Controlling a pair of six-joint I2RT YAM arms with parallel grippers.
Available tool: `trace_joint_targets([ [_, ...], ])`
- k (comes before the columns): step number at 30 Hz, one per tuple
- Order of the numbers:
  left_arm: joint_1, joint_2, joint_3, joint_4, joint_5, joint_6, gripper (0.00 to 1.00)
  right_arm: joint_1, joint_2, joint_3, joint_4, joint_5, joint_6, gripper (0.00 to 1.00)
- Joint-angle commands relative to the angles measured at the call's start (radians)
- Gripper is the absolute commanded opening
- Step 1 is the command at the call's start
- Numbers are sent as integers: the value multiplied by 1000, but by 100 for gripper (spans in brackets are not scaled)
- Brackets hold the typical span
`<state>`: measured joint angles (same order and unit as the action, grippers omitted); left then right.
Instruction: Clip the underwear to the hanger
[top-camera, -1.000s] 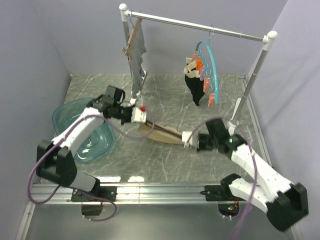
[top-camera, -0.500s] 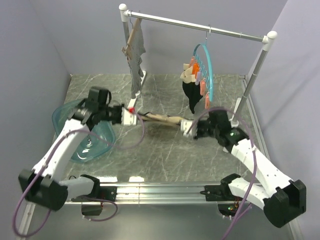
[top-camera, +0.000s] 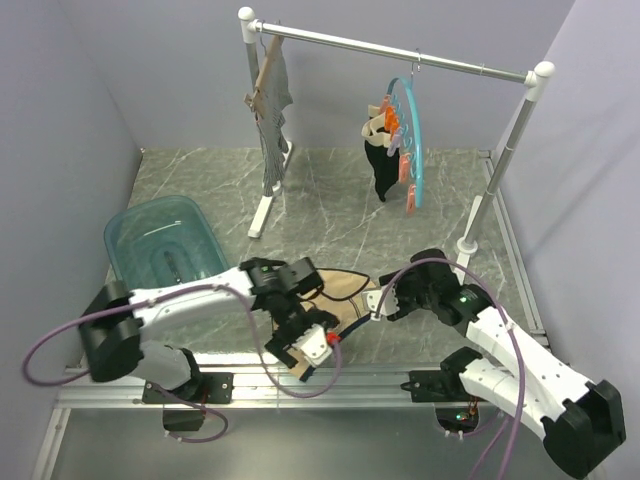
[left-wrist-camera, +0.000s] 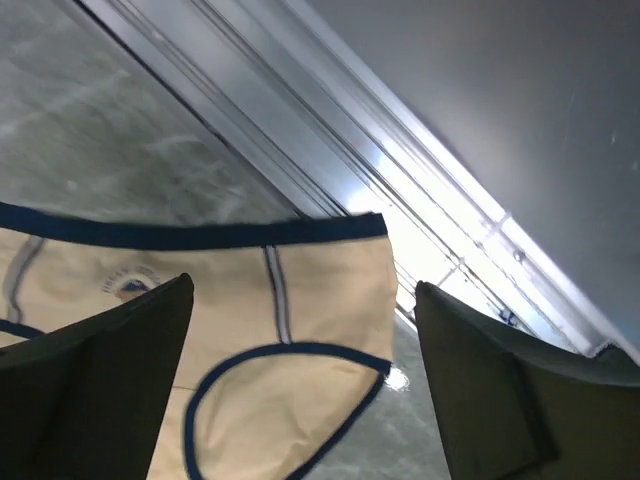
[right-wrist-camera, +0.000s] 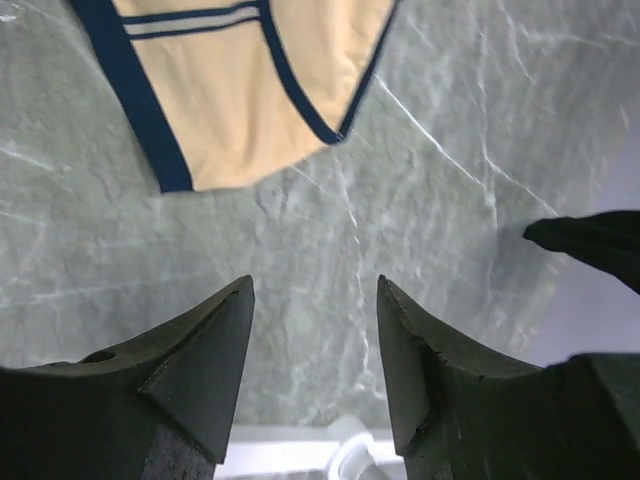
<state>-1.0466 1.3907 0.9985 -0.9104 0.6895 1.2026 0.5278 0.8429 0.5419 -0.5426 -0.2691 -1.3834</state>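
Note:
The tan underwear (top-camera: 340, 295) with dark trim lies flat on the marble table near the front edge. My left gripper (top-camera: 305, 358) hovers open over its near end, and in the left wrist view the underwear (left-wrist-camera: 230, 330) spreads below the wide-apart fingers (left-wrist-camera: 500, 400). My right gripper (top-camera: 372, 300) is open just right of the garment. In the right wrist view the underwear (right-wrist-camera: 240, 90) lies ahead of the gripper (right-wrist-camera: 315, 285), with bare table between its fingers. The teal ring hanger (top-camera: 412, 140) with coloured clips hangs from the rail at the back.
A black underwear (top-camera: 382, 175) and a beige piece hang from the hanger's clips. A grey striped garment (top-camera: 272, 110) hangs on a wooden hanger at the rail's (top-camera: 400, 50) left end. A teal basin (top-camera: 160, 250) sits at left. The metal table edge (top-camera: 330, 378) runs close to my left gripper.
Both grippers have opened and let go of the underwear, which was stretched between them and now lies flat. My left arm has swung toward the near edge. The hanger has swung slightly.

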Motion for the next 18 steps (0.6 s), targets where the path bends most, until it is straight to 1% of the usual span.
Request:
trace_joint_targets([
  [1,-20,77,205,-106,47,-53,99,-6,-39,64,-88,41,61,60],
  [3,0,88,253,-93,47,-109,99,-28,-62,98,-105,28,125,60],
  [4,35,88,264,-53,42,-141,99,-32,-71,105,-111,25,145,60],
  [5,51,80,262,15,29,-234,99,-35,-83,112,-126,25,162,59],
  [6,66,85,258,138,6,-265,99,-40,-103,112,-132,30,199,59],
  [7,83,112,262,169,-28,-268,96,-45,-114,109,-141,28,214,58],
  [8,83,137,272,169,-50,-205,95,-49,-126,101,-146,30,227,57],
  [9,82,166,285,119,-62,-146,96,-54,-149,96,-151,30,248,57],
  [11,74,244,313,91,-102,-16,99,-60,-174,81,-154,33,271,57],
  [13,73,304,327,67,-136,66,99,-58,-200,75,-171,39,290,57],
  [14,69,324,327,71,-175,115,99,-60,-208,72,-174,44,296,57],
  [18,57,431,371,74,-231,161,99,-58,-269,52,-191,39,316,58],
])
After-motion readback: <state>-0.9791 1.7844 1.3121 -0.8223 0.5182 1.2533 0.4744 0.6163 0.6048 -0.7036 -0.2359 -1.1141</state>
